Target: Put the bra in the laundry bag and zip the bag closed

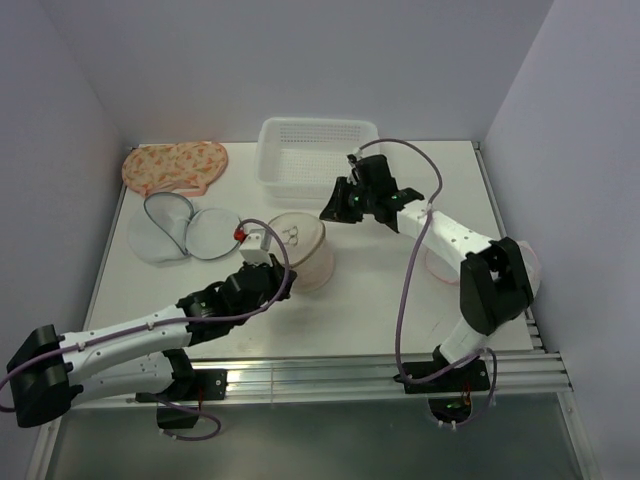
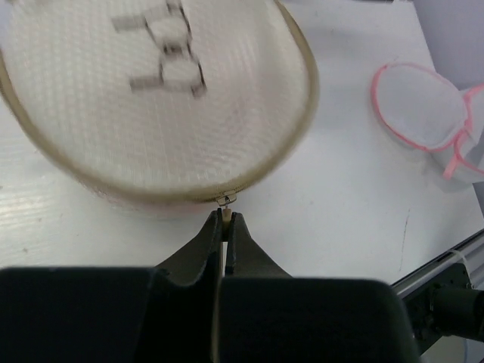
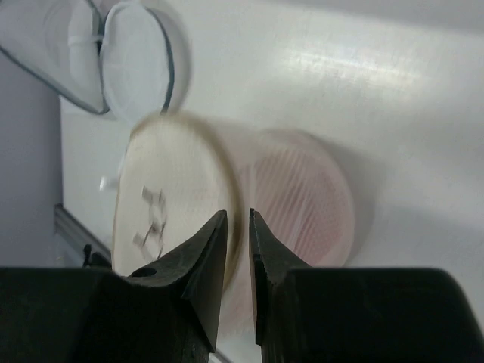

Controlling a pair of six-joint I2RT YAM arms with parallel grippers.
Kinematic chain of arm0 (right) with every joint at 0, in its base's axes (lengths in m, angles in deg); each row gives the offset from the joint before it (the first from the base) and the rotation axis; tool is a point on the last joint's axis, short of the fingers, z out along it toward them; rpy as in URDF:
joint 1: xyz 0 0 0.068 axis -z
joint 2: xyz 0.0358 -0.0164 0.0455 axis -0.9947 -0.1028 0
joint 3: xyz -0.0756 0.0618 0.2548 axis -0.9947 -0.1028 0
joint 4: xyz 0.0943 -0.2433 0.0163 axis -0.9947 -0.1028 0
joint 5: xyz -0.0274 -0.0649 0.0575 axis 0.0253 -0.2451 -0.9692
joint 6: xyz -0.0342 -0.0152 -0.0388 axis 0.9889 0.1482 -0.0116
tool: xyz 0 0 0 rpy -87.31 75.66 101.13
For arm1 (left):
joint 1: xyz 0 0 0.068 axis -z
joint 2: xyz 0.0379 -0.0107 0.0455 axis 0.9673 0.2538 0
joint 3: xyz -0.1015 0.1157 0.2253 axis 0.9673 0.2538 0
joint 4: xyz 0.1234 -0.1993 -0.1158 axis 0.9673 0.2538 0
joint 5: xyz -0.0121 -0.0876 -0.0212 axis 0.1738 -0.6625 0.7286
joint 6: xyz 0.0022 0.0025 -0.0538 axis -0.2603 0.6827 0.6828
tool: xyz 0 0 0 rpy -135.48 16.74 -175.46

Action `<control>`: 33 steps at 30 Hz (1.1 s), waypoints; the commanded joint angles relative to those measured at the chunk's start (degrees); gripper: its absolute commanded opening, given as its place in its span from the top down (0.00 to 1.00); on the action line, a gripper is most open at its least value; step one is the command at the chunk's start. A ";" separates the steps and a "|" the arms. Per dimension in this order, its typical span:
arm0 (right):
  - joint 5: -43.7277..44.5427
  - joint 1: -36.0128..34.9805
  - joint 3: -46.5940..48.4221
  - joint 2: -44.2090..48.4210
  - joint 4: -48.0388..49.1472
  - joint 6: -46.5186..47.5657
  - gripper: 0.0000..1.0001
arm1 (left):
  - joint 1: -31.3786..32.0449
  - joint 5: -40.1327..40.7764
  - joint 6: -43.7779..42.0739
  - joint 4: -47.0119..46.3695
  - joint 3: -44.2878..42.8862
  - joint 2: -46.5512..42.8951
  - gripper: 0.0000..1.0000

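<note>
The laundry bag (image 1: 300,250) stands mid-table, a round white mesh dome with a tan zip rim and a black drawing. It fills the upper left of the left wrist view (image 2: 151,98). My left gripper (image 1: 283,282) is at its near edge, shut on the small zip pull (image 2: 225,215) just below the slider (image 2: 226,200). My right gripper (image 1: 329,211) hovers at the bag's far right side with its jaws a narrow gap apart and empty. In the right wrist view (image 3: 238,218) a pinkish shape (image 3: 302,204) shows through the mesh. A peach floral bra (image 1: 176,165) lies at the back left.
A white plastic basket (image 1: 318,150) stands at the back centre. Grey-rimmed mesh bags (image 1: 185,230) lie left of the laundry bag and show in the right wrist view (image 3: 136,60). A pink-rimmed mesh bag (image 2: 420,106) lies to the right, under the right arm.
</note>
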 commanded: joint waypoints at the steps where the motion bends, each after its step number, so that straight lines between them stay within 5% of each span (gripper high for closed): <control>1: 3.08 1.69 5.99 -2.69 1.87 5.67 0.74 | -0.37 0.37 2.86 4.66 2.60 -2.89 1.00; 7: 1.05 0.29 7.94 -4.46 0.82 6.38 0.61 | -0.28 0.11 1.46 1.42 3.05 -1.93 1.00; 14: 6.59 -1.21 2.25 7.72 -5.69 2.69 0.41 | 1.30 -2.88 -1.88 -6.39 -2.48 4.75 1.00; 23: 4.93 -2.17 -17.63 26.99 -3.41 -7.15 0.35 | 3.14 -8.06 -4.16 -12.74 -8.81 14.42 1.00; 33: 5.18 -4.98 -24.40 25.87 5.37 -13.74 0.36 | 3.59 -10.26 -5.22 -13.26 -14.27 20.75 1.00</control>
